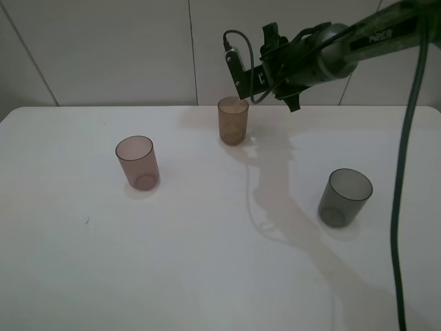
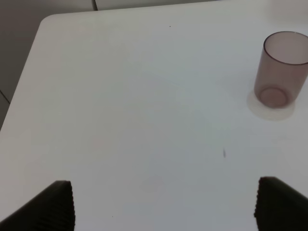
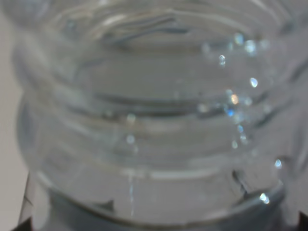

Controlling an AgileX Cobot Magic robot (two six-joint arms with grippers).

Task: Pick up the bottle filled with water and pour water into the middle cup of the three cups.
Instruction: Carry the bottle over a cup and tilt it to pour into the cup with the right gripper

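Note:
The amber-brown middle cup [image 1: 233, 121] stands at the far middle of the white table [image 1: 207, 269]. My right gripper [image 1: 279, 65] hangs just above and to the right of its rim, reaching in from the upper right. It is shut on the clear bottle [image 3: 154, 120], whose ribbed body fills the right wrist view, with water drops inside. In the exterior view the bottle is too clear to make out. The mauve-pink cup [image 1: 137, 162] stands at the left and shows in the left wrist view [image 2: 281, 72]. The dark grey cup [image 1: 344, 198] stands at the right. My left gripper [image 2: 163, 207] is open and empty over bare table.
A black cable [image 1: 403, 172] hangs down the right side of the exterior view. The table's back edge meets a pale wall [image 1: 103, 55]. The table's rounded corner [image 2: 45, 21] shows in the left wrist view.

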